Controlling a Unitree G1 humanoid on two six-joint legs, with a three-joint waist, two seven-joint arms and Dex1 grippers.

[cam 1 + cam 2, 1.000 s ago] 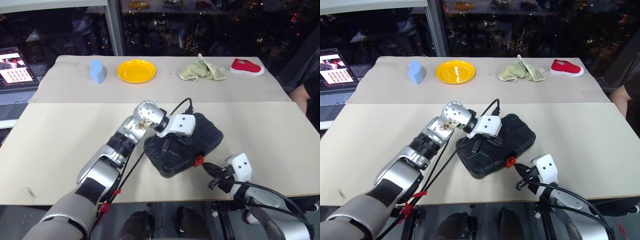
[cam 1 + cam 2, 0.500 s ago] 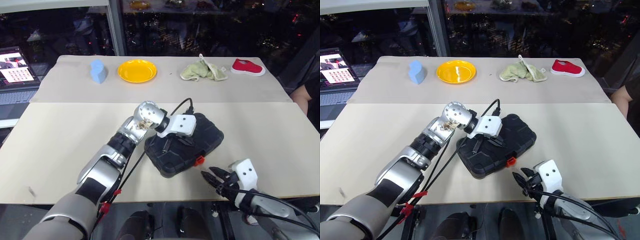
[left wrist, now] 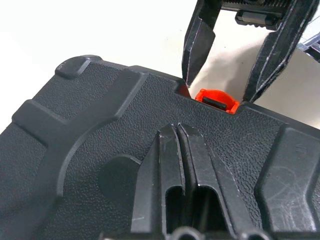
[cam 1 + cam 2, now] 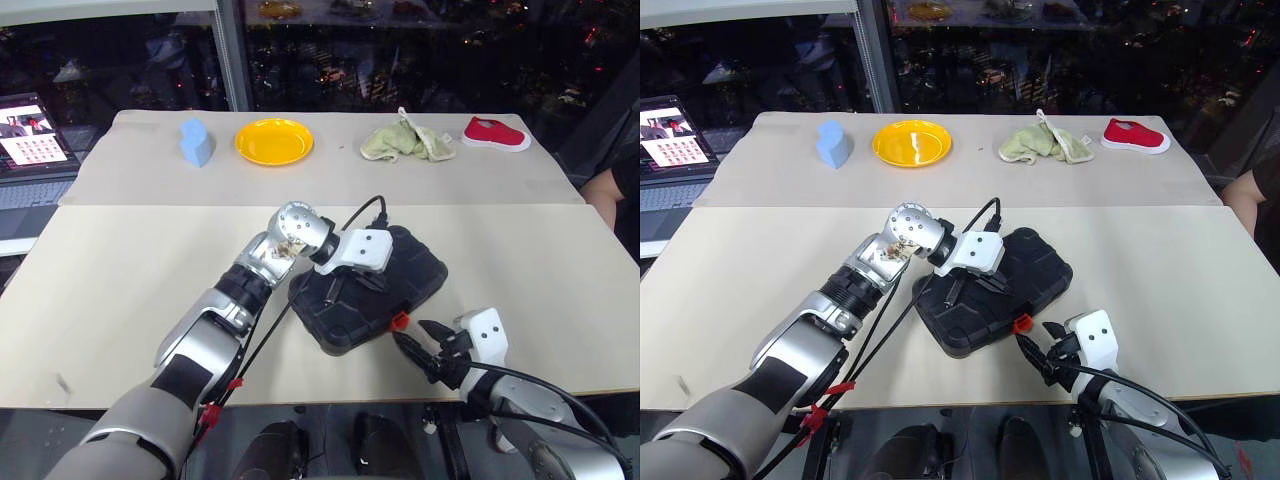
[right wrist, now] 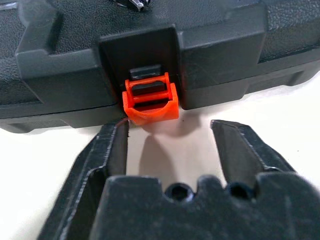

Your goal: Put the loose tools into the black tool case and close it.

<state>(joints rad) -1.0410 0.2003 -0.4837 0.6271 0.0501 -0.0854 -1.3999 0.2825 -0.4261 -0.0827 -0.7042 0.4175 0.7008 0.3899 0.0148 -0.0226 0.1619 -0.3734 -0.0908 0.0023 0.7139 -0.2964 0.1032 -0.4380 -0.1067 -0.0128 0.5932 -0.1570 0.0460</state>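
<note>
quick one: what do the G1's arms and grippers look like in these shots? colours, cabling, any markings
The left arm is silver-grey segments with black ribbed joints, a round silver wrist and a white housing with two dark dots. Black cables run along it, with a red tie near its base. The left gripper has two textured black fingers. The right gripper matches, behind the same white housing, with black cables.

Beige tables against dark glass

Two pale tables (image 4: 120, 270) stand pushed together, a seam running between them. Dark window panes (image 4: 420, 50) with scattered light specks rise behind, divided by a grey post (image 4: 228, 55). A lit laptop (image 4: 35, 140) sits off the left edge.
</note>
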